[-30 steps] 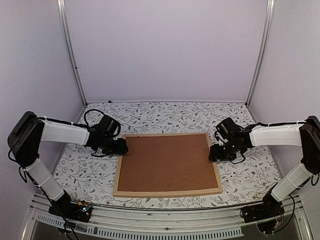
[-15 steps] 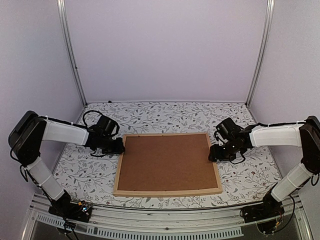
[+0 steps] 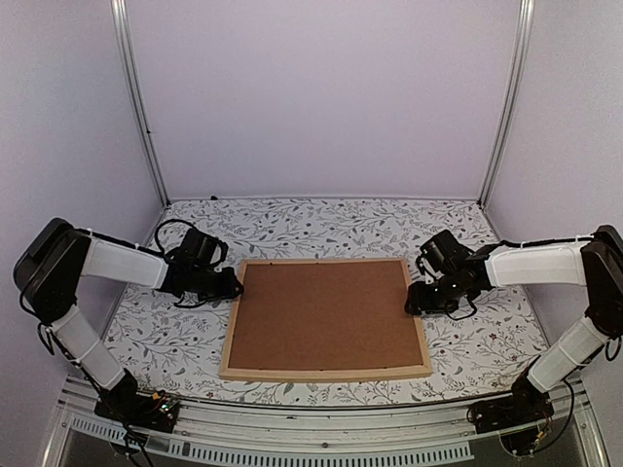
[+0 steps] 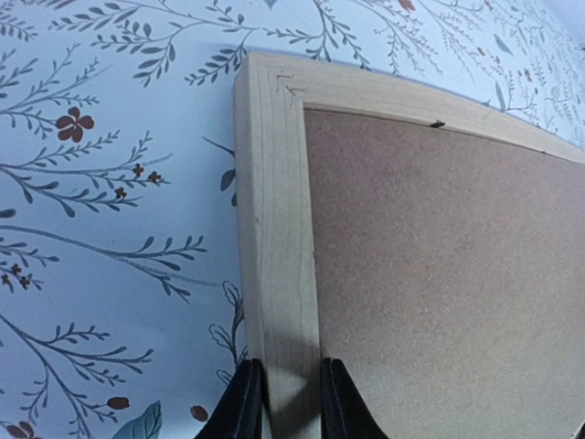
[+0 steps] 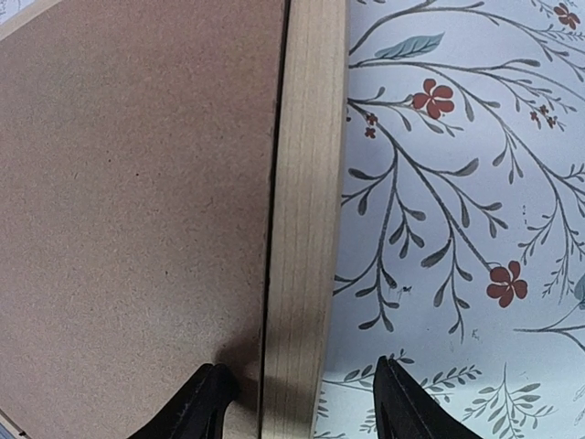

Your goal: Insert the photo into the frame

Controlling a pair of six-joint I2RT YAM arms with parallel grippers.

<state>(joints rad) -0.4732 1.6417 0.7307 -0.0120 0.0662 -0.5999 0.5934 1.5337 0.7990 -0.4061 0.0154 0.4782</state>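
Note:
The frame (image 3: 326, 374), light wood, lies flat in the middle of the table with a brown backing board (image 3: 326, 313) filling it. The photo is hidden. My left gripper (image 3: 234, 285) is at the frame's left rail. In the left wrist view that gripper (image 4: 291, 402) is shut on the rail (image 4: 274, 229), one finger on each side. My right gripper (image 3: 414, 300) is at the right rail. In the right wrist view it (image 5: 302, 370) stands open astride the rail (image 5: 306, 201), with its outer finger (image 5: 402, 402) clear of the wood.
The frame rests on a floral-patterned tablecloth (image 3: 321, 229). Plain walls and two metal posts (image 3: 136, 97) enclose the back and sides. Cloth shows on every side of the frame.
The left jaws have closed onto the frame's left rail. The right gripper has stayed at the right rail, its jaws only slightly narrower.

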